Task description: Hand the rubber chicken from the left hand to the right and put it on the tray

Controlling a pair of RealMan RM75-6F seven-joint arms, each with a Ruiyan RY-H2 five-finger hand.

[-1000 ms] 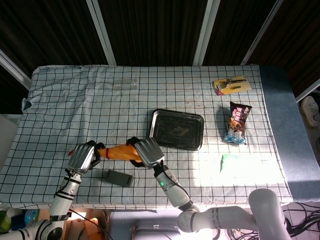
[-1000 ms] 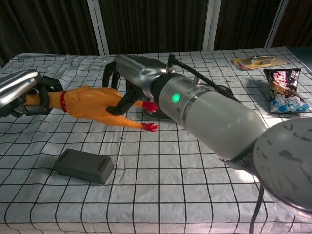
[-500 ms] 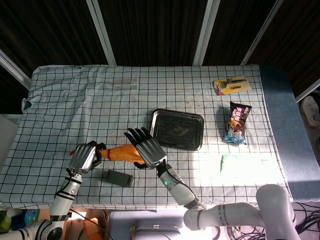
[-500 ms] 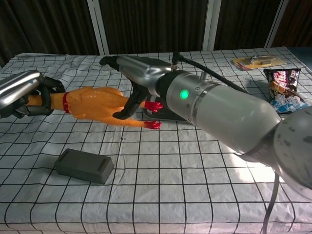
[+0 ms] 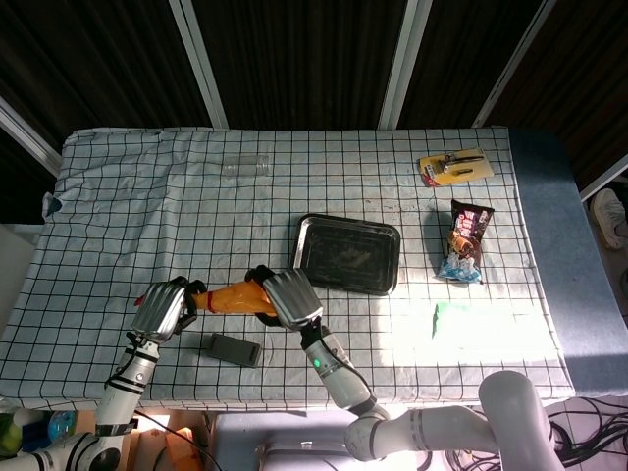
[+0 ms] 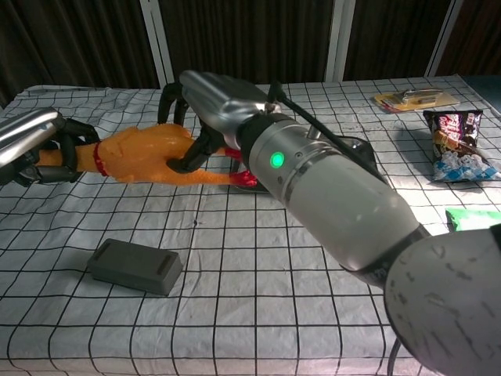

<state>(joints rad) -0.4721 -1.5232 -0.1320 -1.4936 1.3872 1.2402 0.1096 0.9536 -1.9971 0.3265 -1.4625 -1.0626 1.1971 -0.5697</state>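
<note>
The rubber chicken (image 5: 232, 297) (image 6: 141, 153), yellow-orange with a red collar and red feet, hangs level just above the checked cloth. My left hand (image 5: 162, 308) (image 6: 35, 145) grips its neck end at the left. My right hand (image 5: 291, 297) (image 6: 205, 102) reaches over the body from the right. Its fingers (image 6: 174, 117) are curled down around the chicken's body, with the thumb across its near side. The black tray (image 5: 347, 255) lies bare just right of and behind the right hand. In the chest view my right arm hides most of the tray.
A grey block (image 5: 235, 348) (image 6: 135, 266) lies on the cloth below the chicken. At the right are a snack bag (image 5: 466, 241) (image 6: 456, 145), a yellow card pack (image 5: 454, 166) (image 6: 415, 98) and a green packet (image 5: 456, 319) (image 6: 473, 218).
Half a second ago my right hand's fingers were spread over the chicken; now they have closed around its body. The left hand keeps its hold on the neck.
</note>
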